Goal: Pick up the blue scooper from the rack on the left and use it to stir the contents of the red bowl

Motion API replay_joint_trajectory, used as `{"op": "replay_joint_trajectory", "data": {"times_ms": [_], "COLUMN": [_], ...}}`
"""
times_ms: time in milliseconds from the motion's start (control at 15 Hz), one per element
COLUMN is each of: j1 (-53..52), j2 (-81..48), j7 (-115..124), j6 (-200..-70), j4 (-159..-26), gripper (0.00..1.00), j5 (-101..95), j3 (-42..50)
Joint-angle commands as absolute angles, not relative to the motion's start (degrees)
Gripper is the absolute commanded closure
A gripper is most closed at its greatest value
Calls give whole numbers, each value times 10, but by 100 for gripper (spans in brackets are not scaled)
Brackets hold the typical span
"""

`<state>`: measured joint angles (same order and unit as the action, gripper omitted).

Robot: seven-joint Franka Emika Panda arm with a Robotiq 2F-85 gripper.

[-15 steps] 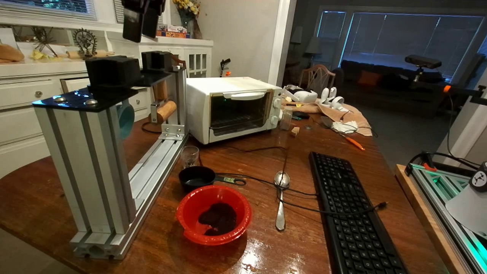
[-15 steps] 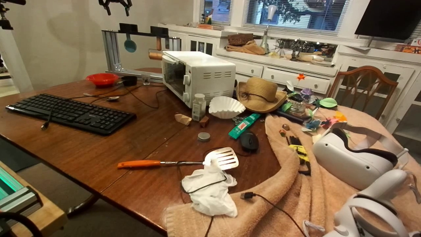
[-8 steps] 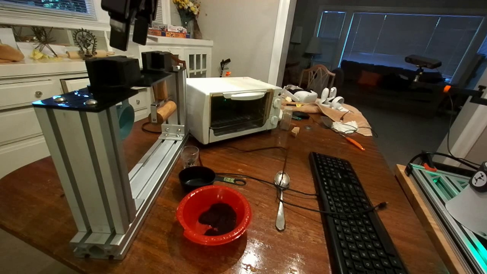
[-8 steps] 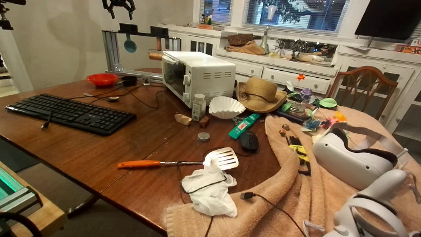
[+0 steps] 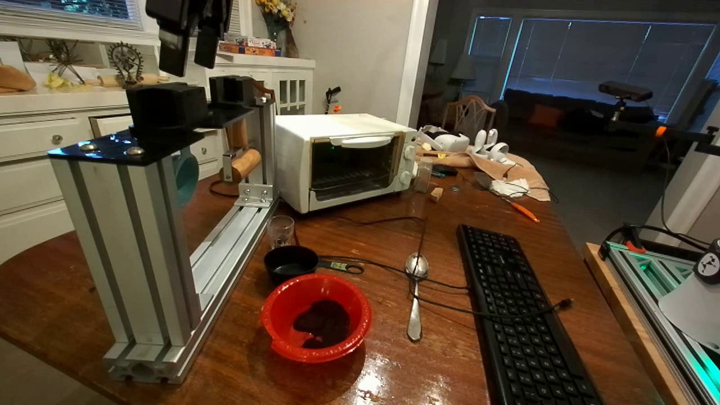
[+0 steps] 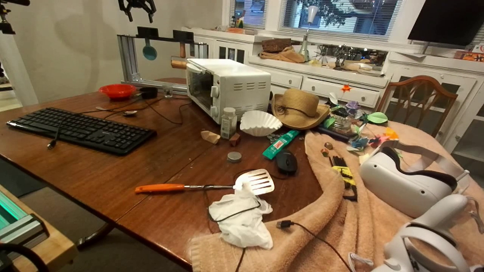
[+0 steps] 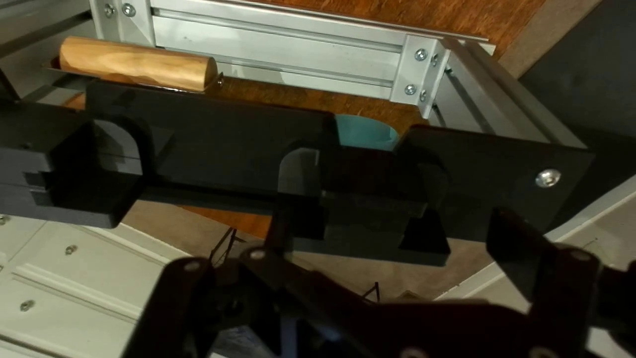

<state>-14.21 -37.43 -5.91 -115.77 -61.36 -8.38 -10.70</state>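
The blue scooper (image 5: 186,178) hangs head down from the dark top plate of the rack (image 5: 129,242), below a black block holder (image 5: 169,107). In an exterior view its round teal head (image 6: 149,53) shows whole; in the wrist view only part of the scoop head (image 7: 366,132) shows past the plate. Above that holder my gripper (image 6: 140,20) points down with its fingers apart and nothing between them. In the wrist view the black holder (image 7: 370,219) lies between the spread fingertips, still apart from them. Beside the rack, the red bowl (image 5: 271,301) holds dark brown contents (image 5: 325,323).
A second black holder (image 5: 232,90) on the rack carries a wooden-handled tool (image 5: 246,164). The white toaster oven (image 5: 349,126) stands close behind the rack. A black cup (image 5: 291,261), a small glass (image 5: 280,232), a silver spoon (image 5: 415,304) and a keyboard (image 5: 523,315) lie around the bowl.
Over the last second my gripper has come lower, over the holder with the scooper, and shifted left in the bowl-side view. In the latest half second it has barely moved. Its fingers stay apart.
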Motion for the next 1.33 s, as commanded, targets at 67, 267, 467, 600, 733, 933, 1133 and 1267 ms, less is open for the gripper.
{"op": "replay_joint_trajectory", "data": {"times_ms": [67, 267, 467, 600, 733, 933, 1133, 1267], "j1": [-138, -140, -143, -145, -147, -148, -148, -148], "j2": [-407, -426, -447, -458, -468, -480, -488, -489], "j7": [-62, -62, -60, -60, -59, -57, -55, -55], "j6": [-1154, -1151, -1144, -1142, -1140, -1136, -1127, -1112], "j4": [-574, -552, -526, -511, -496, -478, -462, -455], "gripper": [0, 0, 0, 0, 0, 0, 0, 0], "j5": [-72, -72, -73, -75, -75, -76, -76, -74], "j3": [-111, -111, -112, -112, -112, -110, -110, -111]}}
